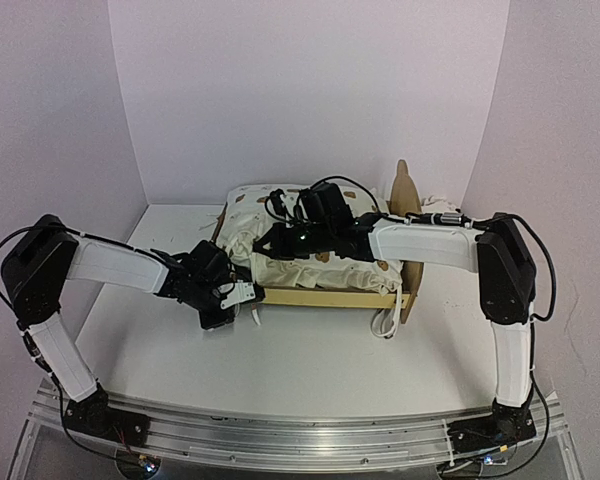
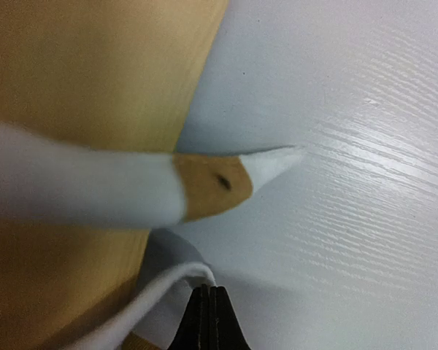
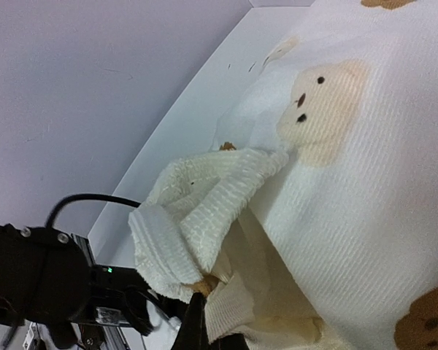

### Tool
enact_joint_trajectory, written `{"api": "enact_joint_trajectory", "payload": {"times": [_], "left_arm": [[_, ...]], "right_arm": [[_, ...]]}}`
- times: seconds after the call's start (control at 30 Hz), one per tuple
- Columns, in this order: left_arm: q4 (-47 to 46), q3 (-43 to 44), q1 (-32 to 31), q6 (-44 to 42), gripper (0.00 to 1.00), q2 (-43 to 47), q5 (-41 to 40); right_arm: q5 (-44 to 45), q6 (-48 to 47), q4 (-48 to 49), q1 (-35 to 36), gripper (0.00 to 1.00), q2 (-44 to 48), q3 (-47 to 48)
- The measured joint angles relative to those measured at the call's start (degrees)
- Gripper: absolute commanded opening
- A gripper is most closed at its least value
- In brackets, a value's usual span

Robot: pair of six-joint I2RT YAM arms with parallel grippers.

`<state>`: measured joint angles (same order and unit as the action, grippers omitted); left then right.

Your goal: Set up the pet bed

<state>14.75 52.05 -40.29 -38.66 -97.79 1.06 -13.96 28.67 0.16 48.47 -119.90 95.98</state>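
Overhead view of a white table [image 1: 280, 360] with two black-and-white robot arms reaching in from its near edge. Toward the far middle of the table sits a low rectangular light-wood pet bed [image 1: 320, 297]. Its long axis runs left to right, parallel to the near edge. Its tall curved wooden headboard [image 1: 405, 200] stands upright at the right end, seen edge-on, so the foot of the bed points left. A large cream waffle-textured cushion [image 1: 248, 205] printed with tan bears lies rumpled on the bed, covering most of its base. The left gripper [image 1: 238, 298] sits low at the bed's near left corner, just beside the frame. Its wrist camera shows its black fingers [image 2: 203, 321] pressed fully together, with the wooden side of the frame filling the left of the view. A thin white tie string [image 2: 168, 286] curves up to touch the fingertips; whether it is pinched cannot be told. The right gripper [image 1: 272, 242] reaches over the left half of the cushion. In its wrist view it is clamped on a bunched fold of the cream fabric, which rises off the rest of the cushion [image 3: 365, 182]. A looped white cord [image 1: 385, 322] hangs from the bed's near right corner onto the table.
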Motion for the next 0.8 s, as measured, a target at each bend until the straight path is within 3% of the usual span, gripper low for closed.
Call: {"api": "enact_joint_trajectory", "payload": {"times": [0.17, 0.33, 0.57, 0.8], "left_arm": [[5.4, 3.6, 1.6, -0.8, 0.0, 6.7, 4.2], [5.2, 8.1, 3.1, -2.3, 0.0, 10.7, 7.1], [-0.6, 13.3, 7.8, -2.4, 0.0, 6.8, 10.7], [-2.7, 13.4, 8.3, -3.7, 0.0, 2.7, 16.8]], "right_arm": [[0.1, -0.2, 0.2, -0.3, 0.0, 0.1, -0.9], [0.6, -0.3, 0.1, -0.5, 0.0, 0.6, -2.9], [0.9, -0.7, 0.0, -0.6, 0.0, 2.2, -4.4], [1.4, -1.2, 0.1, -0.6, 0.0, 3.0, -5.2]]}}
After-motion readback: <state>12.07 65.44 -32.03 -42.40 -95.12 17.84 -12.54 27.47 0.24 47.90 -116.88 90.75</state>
